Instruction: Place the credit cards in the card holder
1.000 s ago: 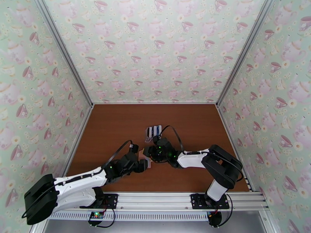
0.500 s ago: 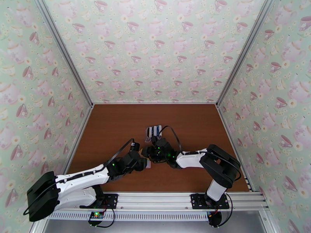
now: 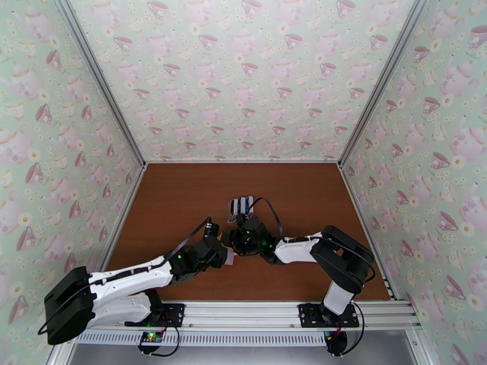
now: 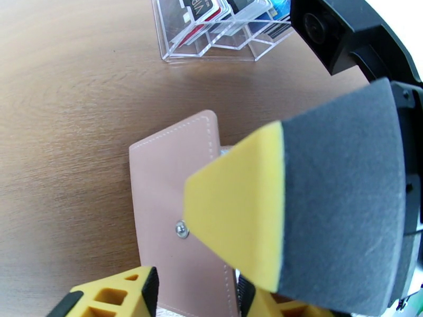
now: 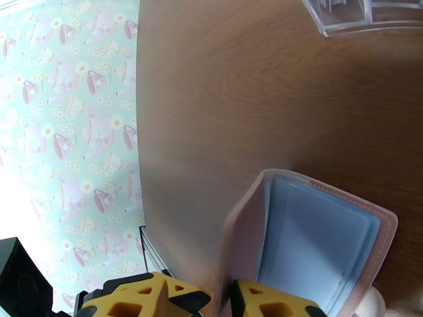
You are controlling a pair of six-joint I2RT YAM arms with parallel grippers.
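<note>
- counter (image 4: pixel 69 101): brown wood grain, closed in on three sides by teacup wallpaper (image 5: pixel 90 101).
- card holder (image 4: pixel 169 196): pink, at the middle of the counter, on the near side of the clear rack (image 4: pixel 211 46) and apart from it.
- one flap stands up off the counter, outer face toward the left wrist camera, with a metal snap stud (image 4: pixel 181 228) showing.
- right wrist view: the other flap lies flat on the counter, so the holder is open. its pale blue-grey pocketed inside faces the camera.
- right hand (image 5: pixel 211 294): arm extends in from the right. the raised pink flap passes between its two yellow fingertips, and the hand is clenched on that flap.
- in the left wrist view, one of the right hand's fingers (image 4: pixel 317 207), yellow with a grey pad, hangs large in front of the raised flap.
- left hand (image 4: pixel 195 301): arm extends in from the left, low at the raised flap. its yellow fingertips sit on either side of the flap end closest to its camera.
- left hand's jaws are partly apart. cannot tell whether they pinch the flap or only straddle it.
- credit cards (image 4: pixel 201 7): standing on edge in the slots of the clear rack, on the far side of the holder. one is dark and red, marked "vip"; others show white, black and blue.
- top view: both hands sit close together at the centre of the counter, with the rack just beyond them.
</note>
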